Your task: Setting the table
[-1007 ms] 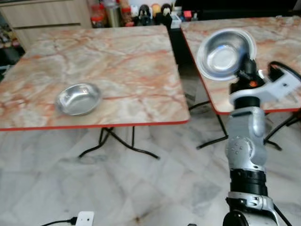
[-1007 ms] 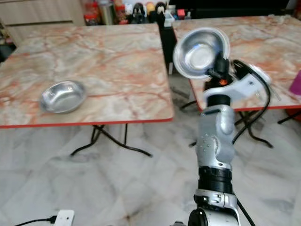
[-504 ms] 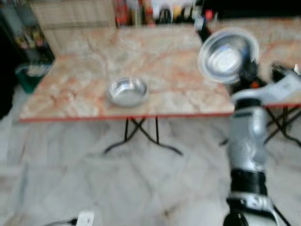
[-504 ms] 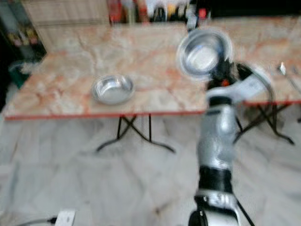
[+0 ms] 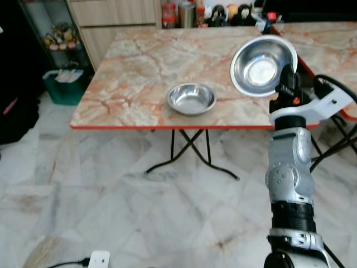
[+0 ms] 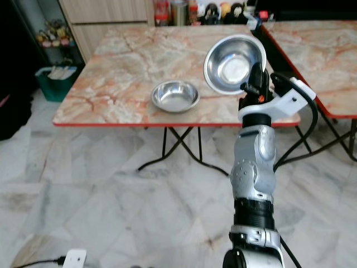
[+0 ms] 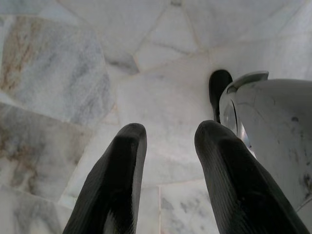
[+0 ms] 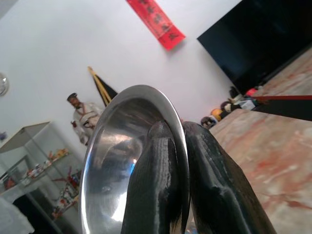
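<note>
Nearest to us, our left tool (image 7: pixel 165 180) hangs idle over the pale marble-tile floor (image 7: pixel 73 73), its two black fingers apart and gripping nothing. Our right tool (image 6: pixel 252 84) is raised in front of us, its fingers pinched together on the rim of a shiny round steel bowl (image 6: pixel 233 56) — the bowl is held on edge, its hollow facing us, in the air in front of the near right part of the bench.

Beyond it, the square bench with the orange-veined marble top and red edge (image 5: pixel 134 72) carries one matching steel bowl (image 5: pixel 192 99), upright, near the front edge. So we judge one place laid and the second in hand — it is not yet set down. A second such bench (image 5: pixel 329 39) stands beside it on the right, and jars and bottles (image 5: pixel 184 10) line the far wall.
</note>
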`<state>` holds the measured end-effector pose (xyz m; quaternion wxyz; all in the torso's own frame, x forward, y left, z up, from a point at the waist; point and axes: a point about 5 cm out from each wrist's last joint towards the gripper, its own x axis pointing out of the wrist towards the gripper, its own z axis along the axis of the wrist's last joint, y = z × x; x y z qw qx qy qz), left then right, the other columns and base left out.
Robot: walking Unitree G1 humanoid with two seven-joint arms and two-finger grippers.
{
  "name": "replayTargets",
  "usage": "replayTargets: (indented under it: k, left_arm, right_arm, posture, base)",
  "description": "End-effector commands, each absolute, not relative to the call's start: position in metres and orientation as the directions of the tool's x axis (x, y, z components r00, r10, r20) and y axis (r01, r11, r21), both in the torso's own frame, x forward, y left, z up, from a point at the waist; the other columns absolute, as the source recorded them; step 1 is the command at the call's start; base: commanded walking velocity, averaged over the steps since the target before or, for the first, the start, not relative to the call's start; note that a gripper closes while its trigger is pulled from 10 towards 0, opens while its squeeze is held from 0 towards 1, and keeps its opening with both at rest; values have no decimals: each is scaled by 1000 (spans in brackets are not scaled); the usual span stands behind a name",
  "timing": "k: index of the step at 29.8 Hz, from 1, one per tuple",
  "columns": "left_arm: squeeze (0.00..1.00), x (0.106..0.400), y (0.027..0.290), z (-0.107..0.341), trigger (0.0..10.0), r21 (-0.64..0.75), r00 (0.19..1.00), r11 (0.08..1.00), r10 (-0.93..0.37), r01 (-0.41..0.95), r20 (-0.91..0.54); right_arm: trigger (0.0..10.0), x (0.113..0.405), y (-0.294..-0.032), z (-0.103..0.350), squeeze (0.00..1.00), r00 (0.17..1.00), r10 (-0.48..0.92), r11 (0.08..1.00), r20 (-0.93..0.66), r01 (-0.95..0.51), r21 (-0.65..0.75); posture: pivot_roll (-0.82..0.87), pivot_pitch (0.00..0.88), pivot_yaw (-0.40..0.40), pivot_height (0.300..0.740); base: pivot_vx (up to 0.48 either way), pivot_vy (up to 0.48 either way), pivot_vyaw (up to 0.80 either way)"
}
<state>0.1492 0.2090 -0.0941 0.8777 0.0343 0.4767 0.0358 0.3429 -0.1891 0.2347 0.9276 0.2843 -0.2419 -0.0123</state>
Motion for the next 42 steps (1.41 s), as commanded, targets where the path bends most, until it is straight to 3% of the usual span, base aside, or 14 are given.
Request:
replayTargets:
  k: [1,15,17,19,42]
  left_arm:
    - [0,144,209,-96,10000,90,530,996,90,-24,-843]
    - [0,145,209,-96,10000,95,530,995,87,-12,-843]
    - [0,183,194,-80,10000,79,648,997,52,12,-760]
    - [0,187,193,-78,10000,77,661,997,48,15,-749]
    - [0,171,202,-86,10000,87,596,996,70,0,-800]
  right_arm:
    - [10000,342,-191,235,0,880,-166,839,444,-111,533]
    - [10000,343,-193,226,0,898,-176,835,404,-82,544]
    - [10000,344,-192,225,0,900,-171,836,401,-83,543]
    - [10000,344,-192,224,0,902,-165,836,399,-86,541]
    - [10000,346,-186,222,0,916,-122,853,383,-101,512]
  posture:
    - [-2,113,44,740]
    - [-2,117,49,740]
    - [-2,117,48,740]
    - [0,117,47,740]
    - [-2,119,44,740]
  base:
    - [259,0,0]
    - [192,0,0]
    - [300,0,0]
    - [306,0,0]
    - [326,0,0]
